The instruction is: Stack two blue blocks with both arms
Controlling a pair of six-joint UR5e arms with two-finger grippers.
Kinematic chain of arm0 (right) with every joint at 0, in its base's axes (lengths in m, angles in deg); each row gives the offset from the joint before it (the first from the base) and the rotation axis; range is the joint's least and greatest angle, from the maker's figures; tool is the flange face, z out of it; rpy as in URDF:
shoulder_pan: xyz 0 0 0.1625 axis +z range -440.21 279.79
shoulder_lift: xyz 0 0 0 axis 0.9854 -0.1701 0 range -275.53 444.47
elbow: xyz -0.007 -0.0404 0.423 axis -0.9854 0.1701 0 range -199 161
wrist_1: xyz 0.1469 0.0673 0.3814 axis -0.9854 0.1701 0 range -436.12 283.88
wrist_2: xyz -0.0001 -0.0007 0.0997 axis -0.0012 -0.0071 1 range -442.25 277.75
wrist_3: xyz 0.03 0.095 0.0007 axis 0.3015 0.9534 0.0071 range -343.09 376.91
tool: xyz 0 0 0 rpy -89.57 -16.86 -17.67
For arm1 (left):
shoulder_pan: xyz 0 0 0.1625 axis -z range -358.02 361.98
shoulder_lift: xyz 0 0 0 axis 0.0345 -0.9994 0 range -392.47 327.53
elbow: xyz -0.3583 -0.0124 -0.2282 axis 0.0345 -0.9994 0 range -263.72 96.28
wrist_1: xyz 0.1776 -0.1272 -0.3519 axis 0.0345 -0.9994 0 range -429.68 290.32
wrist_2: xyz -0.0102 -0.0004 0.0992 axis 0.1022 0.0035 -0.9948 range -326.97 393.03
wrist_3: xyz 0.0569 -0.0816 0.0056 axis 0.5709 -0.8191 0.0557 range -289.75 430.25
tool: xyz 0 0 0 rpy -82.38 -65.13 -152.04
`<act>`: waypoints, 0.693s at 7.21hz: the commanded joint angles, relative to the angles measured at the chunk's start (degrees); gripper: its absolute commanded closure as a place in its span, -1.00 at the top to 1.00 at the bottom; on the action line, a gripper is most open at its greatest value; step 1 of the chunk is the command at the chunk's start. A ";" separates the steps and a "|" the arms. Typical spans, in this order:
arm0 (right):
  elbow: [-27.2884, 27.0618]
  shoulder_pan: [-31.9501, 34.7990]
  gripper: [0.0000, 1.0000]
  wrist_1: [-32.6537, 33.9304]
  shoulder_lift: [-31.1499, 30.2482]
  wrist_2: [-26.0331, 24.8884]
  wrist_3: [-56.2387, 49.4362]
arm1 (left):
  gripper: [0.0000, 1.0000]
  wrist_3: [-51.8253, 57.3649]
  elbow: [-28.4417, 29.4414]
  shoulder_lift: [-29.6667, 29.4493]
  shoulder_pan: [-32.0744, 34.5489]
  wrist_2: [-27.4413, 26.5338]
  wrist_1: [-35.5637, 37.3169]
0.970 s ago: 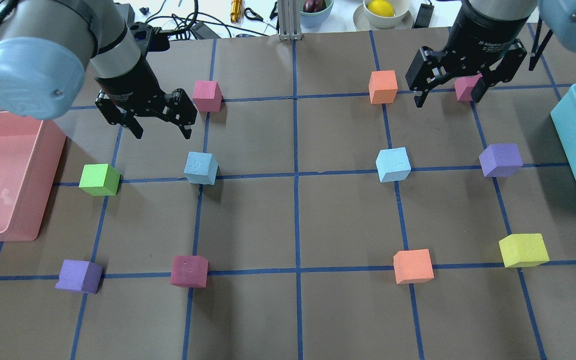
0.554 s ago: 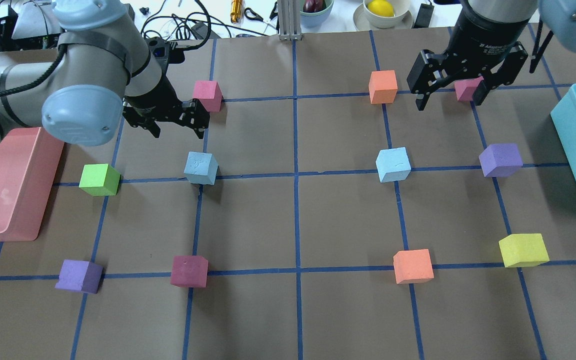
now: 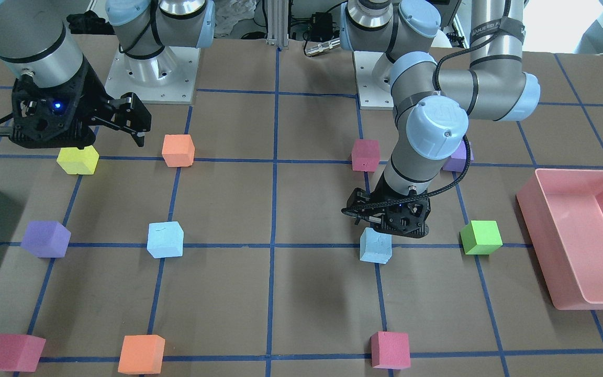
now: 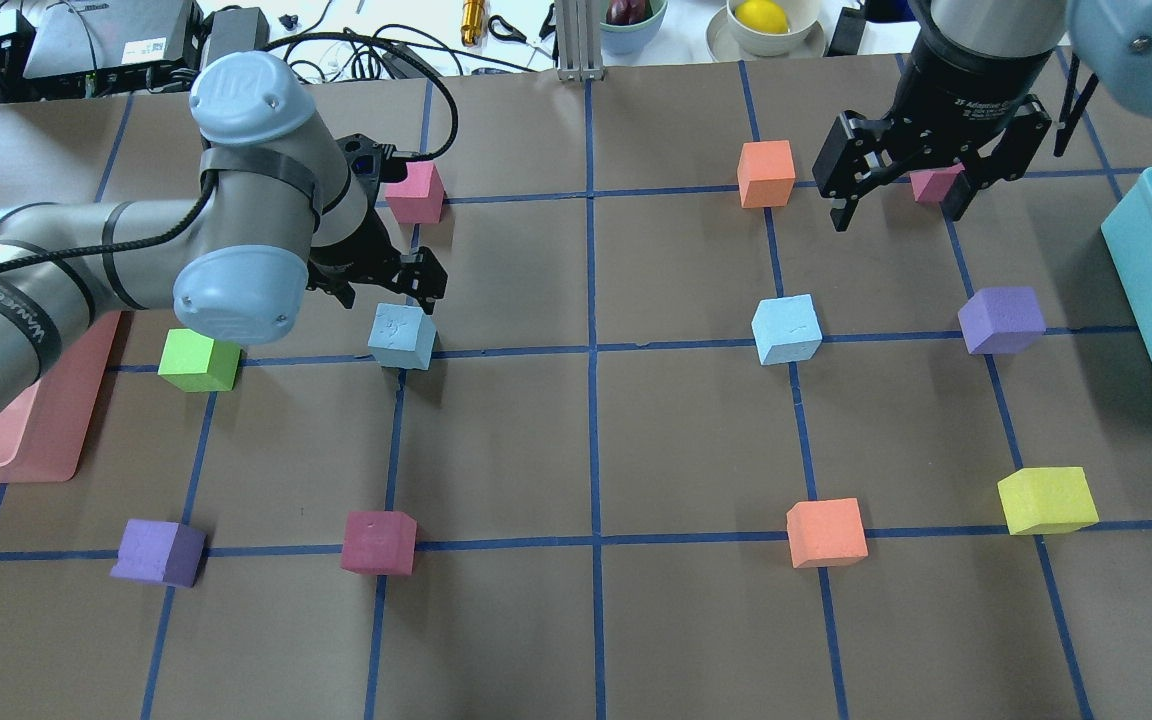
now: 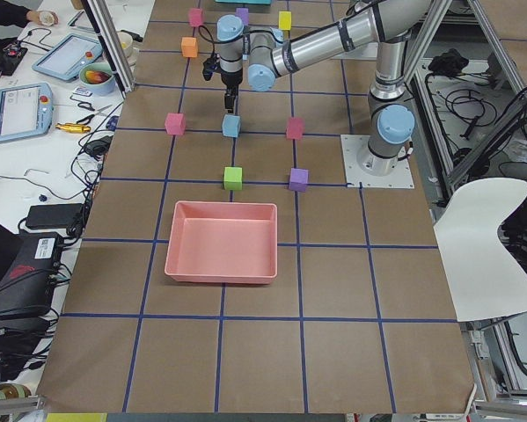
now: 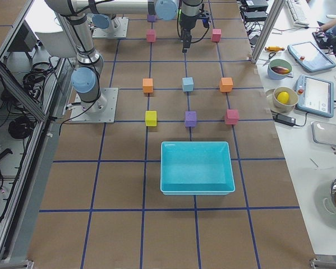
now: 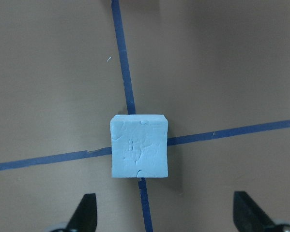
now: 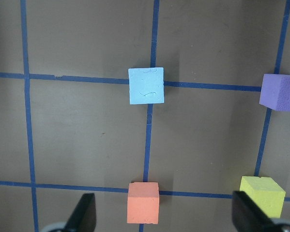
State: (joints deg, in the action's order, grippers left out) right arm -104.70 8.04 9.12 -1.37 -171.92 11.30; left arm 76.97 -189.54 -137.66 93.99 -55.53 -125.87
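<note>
Black left gripper point(image 4: 388, 296) hangs with fingers spread wide just above one blue block point(image 4: 402, 336), clear of it. That block sits on a tape crossing of the brown worktop point(image 4: 496, 450). Farther off, the right gripper point(image 4: 898, 208), also spread wide, hovers well apart from the other blue block point(image 4: 787, 329), which rests on another crossing.

1. We are looking along the table point(image 6: 123, 196), and the teal bin point(image 6: 197, 168) is sitting nearest us.
2. Beyond it, a yellow cube point(image 6: 151, 118), a purple cube point(image 6: 190, 119) and a pink cube point(image 6: 231, 116) are lining up.
3. Further on, the blue block point(image 6: 187, 84) is sitting between the robot-side orange cube point(image 6: 148, 85) and the outer orange cube point(image 6: 226, 84).
4. The near arm point(image 6: 83, 80) is reaching across the top, its gripper point(image 6: 185, 47) pointing down.
</note>
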 commanded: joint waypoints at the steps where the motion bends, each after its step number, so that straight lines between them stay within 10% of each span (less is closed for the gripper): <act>1: -1.04 0.00 1.00 0.62 0.14 -0.15 0.16 | 1.00 6.07 -2.28 -1.77 0.01 -0.38 4.86; 5: -2.80 -0.09 1.00 8.72 8.38 0.73 -0.54 | 1.00 5.41 -2.72 -5.98 0.00 -2.86 8.46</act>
State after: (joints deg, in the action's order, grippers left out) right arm -107.20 7.93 12.09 4.38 -171.56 11.20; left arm 82.56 -192.21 -142.33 94.00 -59.48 -118.46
